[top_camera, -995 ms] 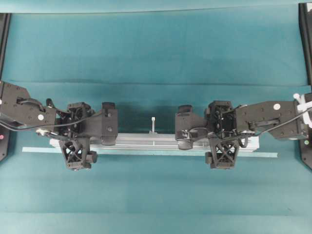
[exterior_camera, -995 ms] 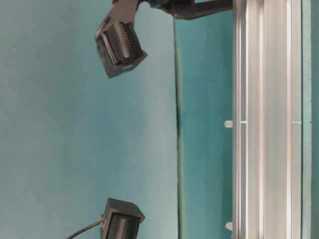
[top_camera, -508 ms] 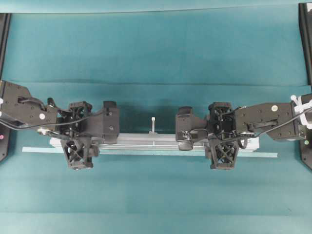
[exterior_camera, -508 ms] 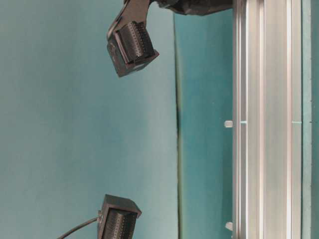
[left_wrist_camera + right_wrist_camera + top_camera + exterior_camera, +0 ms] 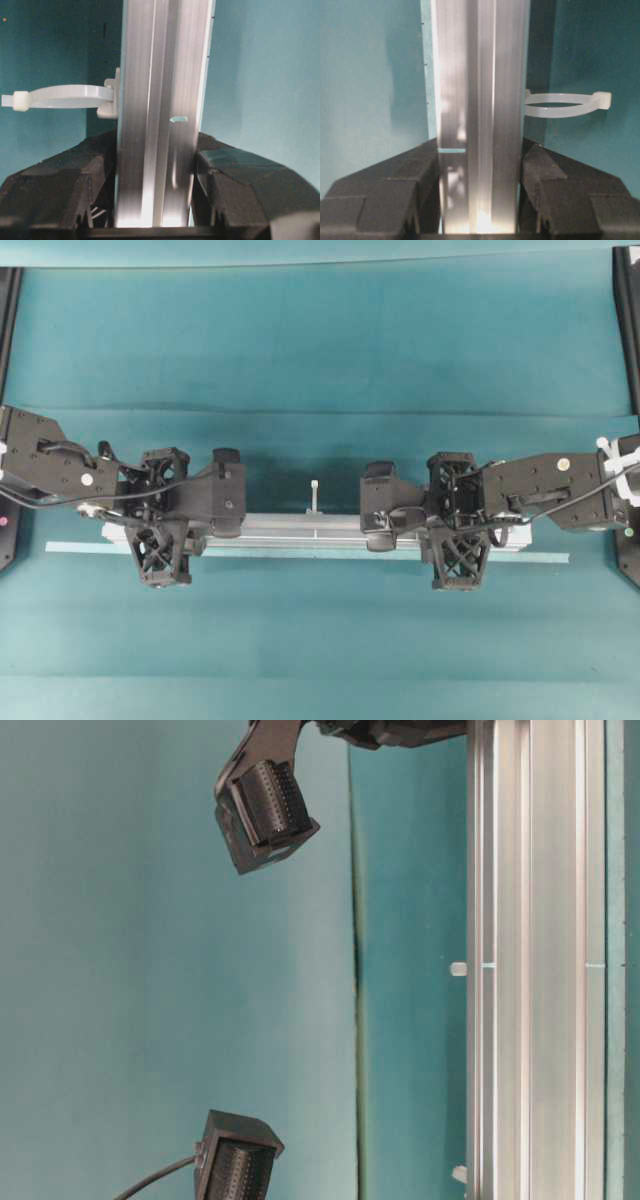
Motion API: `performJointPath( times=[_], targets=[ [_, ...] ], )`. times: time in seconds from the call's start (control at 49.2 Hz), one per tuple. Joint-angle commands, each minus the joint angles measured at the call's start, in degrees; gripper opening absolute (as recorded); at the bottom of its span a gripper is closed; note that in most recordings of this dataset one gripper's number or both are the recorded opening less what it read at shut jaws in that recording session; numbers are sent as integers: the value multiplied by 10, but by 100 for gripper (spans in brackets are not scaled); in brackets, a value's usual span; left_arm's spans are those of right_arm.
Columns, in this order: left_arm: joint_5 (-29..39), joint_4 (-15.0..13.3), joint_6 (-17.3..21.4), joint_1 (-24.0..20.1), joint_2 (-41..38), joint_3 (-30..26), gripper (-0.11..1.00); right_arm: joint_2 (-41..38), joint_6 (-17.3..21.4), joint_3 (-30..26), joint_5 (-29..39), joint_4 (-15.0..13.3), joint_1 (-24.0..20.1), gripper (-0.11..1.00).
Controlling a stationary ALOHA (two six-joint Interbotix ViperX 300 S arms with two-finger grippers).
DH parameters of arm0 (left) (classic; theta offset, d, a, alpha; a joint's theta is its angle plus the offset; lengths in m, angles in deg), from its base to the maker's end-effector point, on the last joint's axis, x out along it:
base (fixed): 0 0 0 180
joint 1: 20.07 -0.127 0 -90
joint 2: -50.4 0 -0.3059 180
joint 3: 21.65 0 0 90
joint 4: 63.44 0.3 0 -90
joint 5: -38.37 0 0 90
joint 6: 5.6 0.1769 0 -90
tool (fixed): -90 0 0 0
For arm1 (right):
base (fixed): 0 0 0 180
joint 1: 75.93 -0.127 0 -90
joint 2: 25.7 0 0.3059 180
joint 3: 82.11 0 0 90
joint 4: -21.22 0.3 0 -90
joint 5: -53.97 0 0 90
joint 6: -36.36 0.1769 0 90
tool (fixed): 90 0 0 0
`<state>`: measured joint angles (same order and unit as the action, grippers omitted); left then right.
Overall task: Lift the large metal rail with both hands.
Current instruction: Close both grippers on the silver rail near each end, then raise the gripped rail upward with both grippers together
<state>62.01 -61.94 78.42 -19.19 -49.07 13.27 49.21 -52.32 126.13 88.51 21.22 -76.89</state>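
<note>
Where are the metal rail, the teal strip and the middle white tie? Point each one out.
large metal rail (image 5: 300, 530): overhead view, on the bare grooved stretch between the two arms.
thin teal strip (image 5: 545, 558): overhead view, near its right end.
middle white tie (image 5: 314, 495): overhead view, on its upright stem.

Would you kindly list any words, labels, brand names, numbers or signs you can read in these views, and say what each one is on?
None: no readable text shows in any view.
The metal rail carries only grooves and white ties, no print.
The left end effector and the right end effector, both shut on the rail, bear no legible marking.
The pale dots on the arms are plain, without characters.
</note>
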Motion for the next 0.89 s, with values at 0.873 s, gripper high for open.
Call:
performJointPath(
  times=[0.873],
  targets=[
    [330, -3, 10, 1, 177, -196, 36, 142, 4, -202, 346, 11, 11, 39]
  ],
)
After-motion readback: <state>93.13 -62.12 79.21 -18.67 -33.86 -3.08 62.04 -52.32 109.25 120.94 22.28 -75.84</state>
